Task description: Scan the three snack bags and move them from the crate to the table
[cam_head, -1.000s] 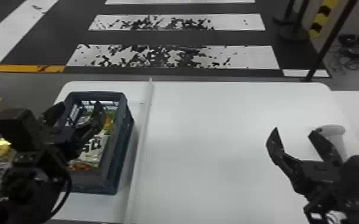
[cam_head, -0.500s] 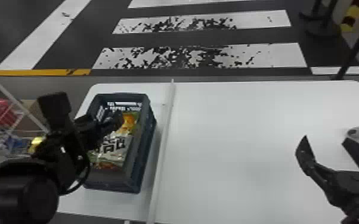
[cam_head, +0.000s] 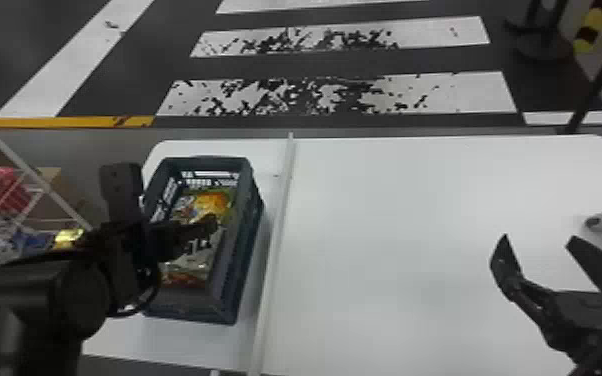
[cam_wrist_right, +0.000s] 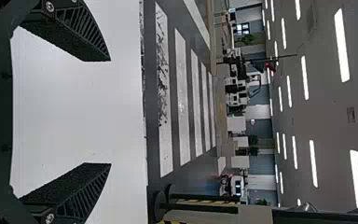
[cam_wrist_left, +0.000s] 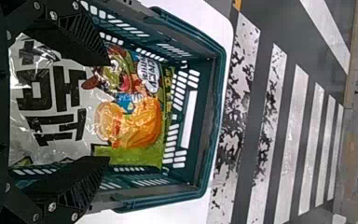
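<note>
Picking seems the step: the left gripper (cam_wrist_left: pixel 109 111), spread over a bag (cam_wrist_left: pixel 51 109) (right gripper (cam_wrist_right: pixel 110 112) spread too), should lower and pinch.

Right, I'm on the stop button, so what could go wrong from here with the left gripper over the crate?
One finger of the open left gripper overlaps the crate side wall in its wrist view, so it might catch when lowered. The snack bag looks glossy and may slip from a light pinch. A white strip runs beside the crate; a bag carried low might snag there.
</note>
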Robot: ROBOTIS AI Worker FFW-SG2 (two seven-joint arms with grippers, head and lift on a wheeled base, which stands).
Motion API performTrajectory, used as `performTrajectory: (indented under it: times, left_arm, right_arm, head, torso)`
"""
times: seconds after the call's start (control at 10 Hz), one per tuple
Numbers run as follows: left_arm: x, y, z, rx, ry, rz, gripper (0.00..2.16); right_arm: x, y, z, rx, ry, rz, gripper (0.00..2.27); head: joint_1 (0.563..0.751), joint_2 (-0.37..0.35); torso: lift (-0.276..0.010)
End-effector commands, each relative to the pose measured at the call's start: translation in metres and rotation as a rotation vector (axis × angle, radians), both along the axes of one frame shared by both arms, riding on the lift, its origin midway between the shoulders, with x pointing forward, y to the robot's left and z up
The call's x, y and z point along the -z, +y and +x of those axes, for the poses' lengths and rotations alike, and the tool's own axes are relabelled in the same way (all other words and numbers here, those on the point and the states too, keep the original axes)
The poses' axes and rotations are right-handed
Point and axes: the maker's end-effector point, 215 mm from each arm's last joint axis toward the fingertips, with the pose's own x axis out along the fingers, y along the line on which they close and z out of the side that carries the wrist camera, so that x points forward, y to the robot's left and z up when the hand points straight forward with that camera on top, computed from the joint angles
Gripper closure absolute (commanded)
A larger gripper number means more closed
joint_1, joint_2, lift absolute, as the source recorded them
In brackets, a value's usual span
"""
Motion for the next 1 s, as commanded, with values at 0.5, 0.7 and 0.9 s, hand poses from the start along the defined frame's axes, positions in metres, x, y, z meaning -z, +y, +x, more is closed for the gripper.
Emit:
performTrajectory:
  times: [0.5, 0.7, 0.9]
  left_arm:
    - [0.038, 0.006, -0.007, 0.009, 0.142, 0.014, 0.35]
    - [0.044, 0.007, -0.010, 0.013, 0.156, 0.006, 1.07]
    - [0.046, 0.006, -0.018, 0.018, 0.181, -0.025, 1.82]
  right_arm:
    - [0.016, 0.007, 0.002, -0.019, 0.035, -0.004, 0.09]
    - [0.018, 0.011, 0.001, -0.023, 0.042, -0.004, 0.09]
    - [0.021, 0.013, 0.000, -0.026, 0.052, -0.004, 0.09]
  head:
    - [0.695, 0.208]
    - [0.695, 0.208]
    - [0.695, 0.215]
  torso:
    - [-0.062]
    - [-0.062]
    - [-0.062]
